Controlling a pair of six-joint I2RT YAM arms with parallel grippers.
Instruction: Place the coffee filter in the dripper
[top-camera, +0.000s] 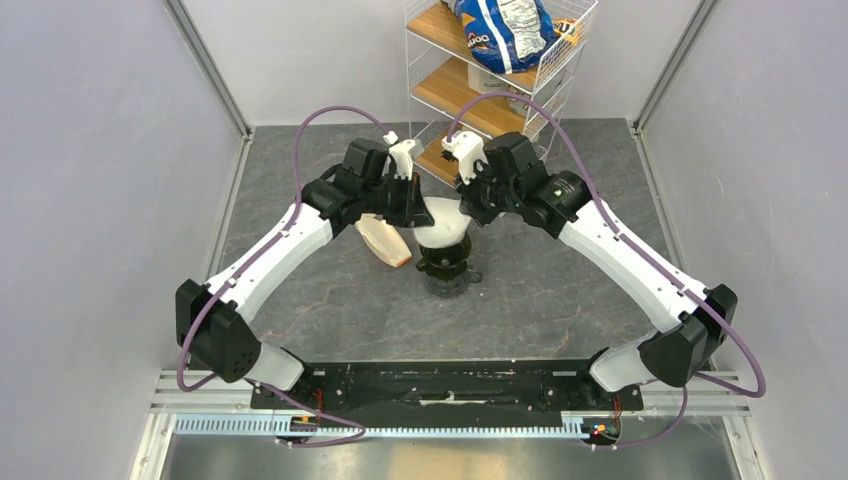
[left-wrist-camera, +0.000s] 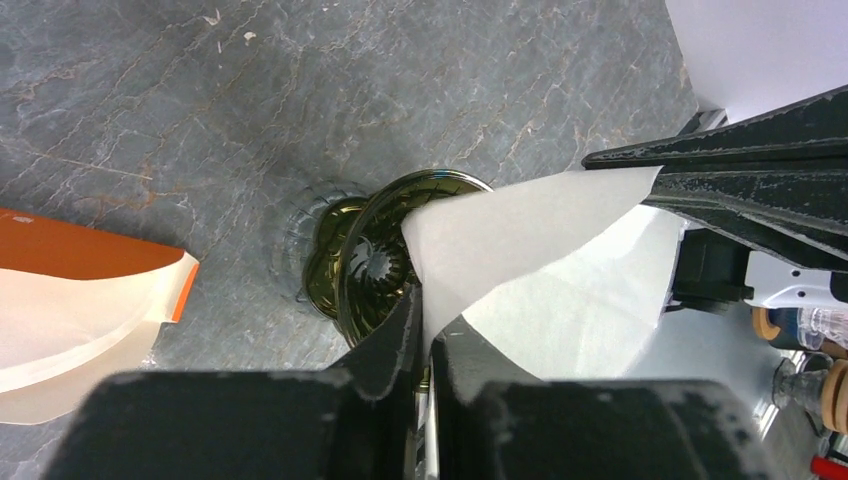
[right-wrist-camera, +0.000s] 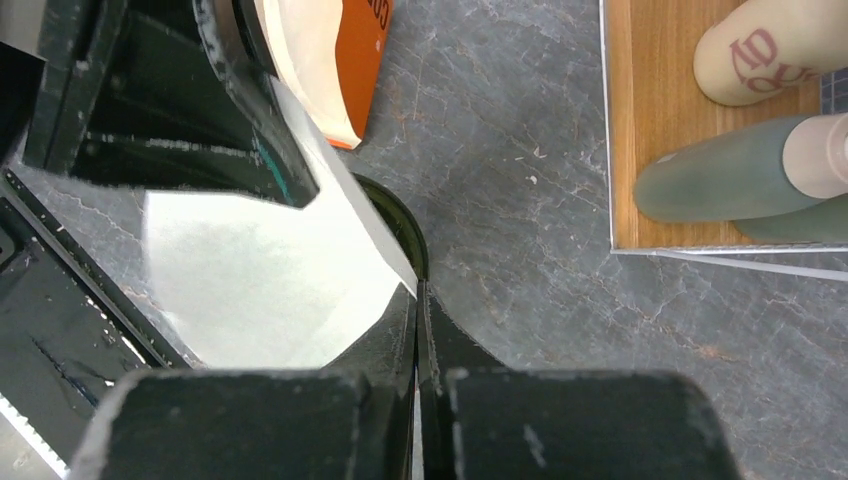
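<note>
The white coffee filter (top-camera: 443, 224) is spread open as a cone between both grippers, directly over the dark dripper (top-camera: 447, 266). Its tip points down into the dripper's mouth; I cannot tell whether it rests inside. My left gripper (top-camera: 421, 214) is shut on the filter's left edge. In the left wrist view the gripper (left-wrist-camera: 425, 322) pinches the filter (left-wrist-camera: 540, 250), with the dripper's ribbed inside (left-wrist-camera: 372, 266) below. My right gripper (top-camera: 469, 212) is shut on the right edge. In the right wrist view the gripper (right-wrist-camera: 417, 302) pinches the filter (right-wrist-camera: 260, 280) beside the dripper's rim (right-wrist-camera: 402, 218).
A tan flat packet with an orange end (top-camera: 384, 241) lies just left of the dripper, also in the left wrist view (left-wrist-camera: 70, 300). A wire shelf rack (top-camera: 490, 80) with wooden boards, bottles (right-wrist-camera: 720, 175) and a blue bag stands behind. Grey walls close both sides.
</note>
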